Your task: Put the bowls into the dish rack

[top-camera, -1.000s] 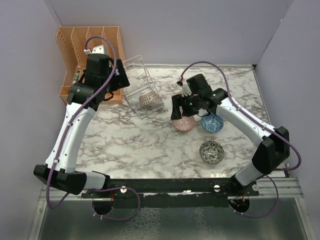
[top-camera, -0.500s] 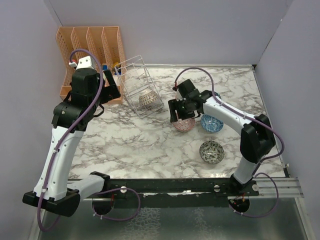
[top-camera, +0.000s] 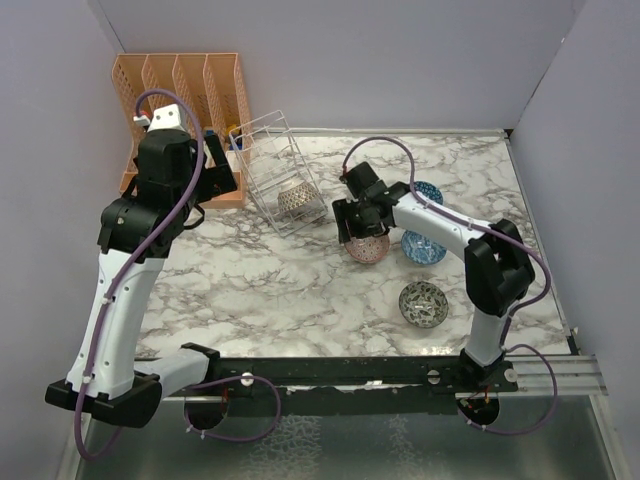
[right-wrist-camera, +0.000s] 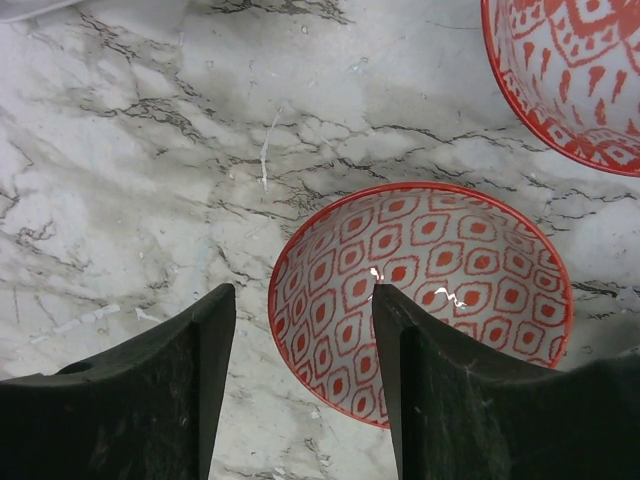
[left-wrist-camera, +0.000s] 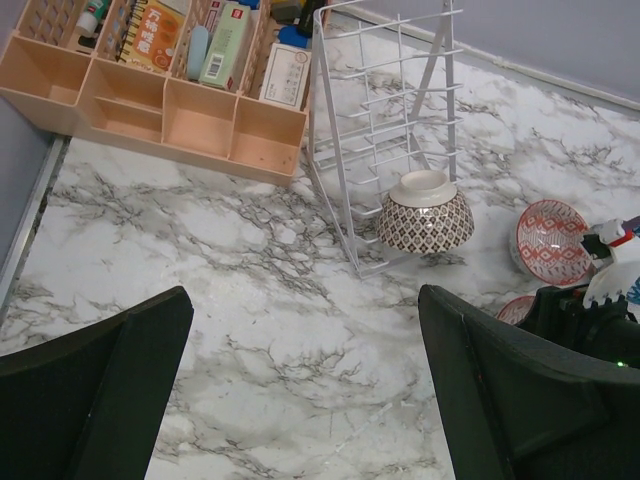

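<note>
Right hand (right-wrist-camera: 300, 300) spread astride the rim of a reddish-pink bowl (right-wrist-camera: 440, 280), one finger inside, one outside (set for a rim pinch, not yet closed). Bowl sits on counter (top-camera: 250, 290) at dish rack's (top-camera: 270, 165) four o'clock. Left hand (left-wrist-camera: 302, 300) spread, empty.

Two arms share one black mounting bar (top-camera: 340, 372), with silvery bolt heads (top-camera: 247, 379) on the bar's top face. Left arm (top-camera: 120, 300) at the bar's left end and right arm (top-camera: 455, 225) at its right end are built alike: glossy white tapered link shells and boxy matte black joint housings. A purple cable (top-camera: 92, 395) loops along each arm, from under the bar to the wrist farthest from it. A small white block (top-camera: 166, 117) caps the left wrist. Left gripper (left-wrist-camera: 300, 300) and right gripper (right-wrist-camera: 303, 300) have broad, blunt, matte black fingers. A tiny green light (left-wrist-camera: 620, 362) shows on the right arm's black wrist.
</note>
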Motion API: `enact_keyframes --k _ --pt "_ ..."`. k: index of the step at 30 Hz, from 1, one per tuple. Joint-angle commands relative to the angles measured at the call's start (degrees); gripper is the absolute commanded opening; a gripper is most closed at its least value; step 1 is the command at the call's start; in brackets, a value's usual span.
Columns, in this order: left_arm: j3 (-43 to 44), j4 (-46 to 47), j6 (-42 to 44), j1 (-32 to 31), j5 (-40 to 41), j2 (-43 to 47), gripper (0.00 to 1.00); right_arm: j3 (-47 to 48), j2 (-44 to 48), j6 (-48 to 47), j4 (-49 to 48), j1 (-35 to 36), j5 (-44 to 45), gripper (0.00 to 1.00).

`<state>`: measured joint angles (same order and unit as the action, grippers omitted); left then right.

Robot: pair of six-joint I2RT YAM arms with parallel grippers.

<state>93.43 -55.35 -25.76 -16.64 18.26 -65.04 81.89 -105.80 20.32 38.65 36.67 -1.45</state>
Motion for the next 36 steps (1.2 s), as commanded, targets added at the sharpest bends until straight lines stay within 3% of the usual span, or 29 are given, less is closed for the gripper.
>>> enact_keyframes --k 1,16,21,23,25,36 --pt "1.76 -0.30 1.26 -0.24 0.95 -0.61 0.99 0.04 -1.69 0.43 -1.81 2.57 4.51 0.56" --pt "1.69 -1.35 0.85 -0.31 0.25 -0.36 0.99 -2.44 -3.25 3.74 -1.12 6.14 16.87 0.46" --pt "1.50 -1.55 0.65 -0.25 0.19 0.05 0.99 -3.13 -3.72 3.80 -1.11 6.18 16.95 0.26" --pt "1.48 -1.64 0.63 -0.29 0.20 0.25 0.99 -3.50 -3.17 3.79 -1.35 6.20 16.16 0.11" --pt "1.49 -1.76 0.56 -0.29 0.20 0.47 0.99 -3.84 -1.62 3.86 -1.99 6.23 15.23 0.02" --pt "3.60 -2.65 0.69 -0.29 -0.51 0.27 0.99 1.57 12.05 10.90 -6.48 6.14 5.81 0.01"
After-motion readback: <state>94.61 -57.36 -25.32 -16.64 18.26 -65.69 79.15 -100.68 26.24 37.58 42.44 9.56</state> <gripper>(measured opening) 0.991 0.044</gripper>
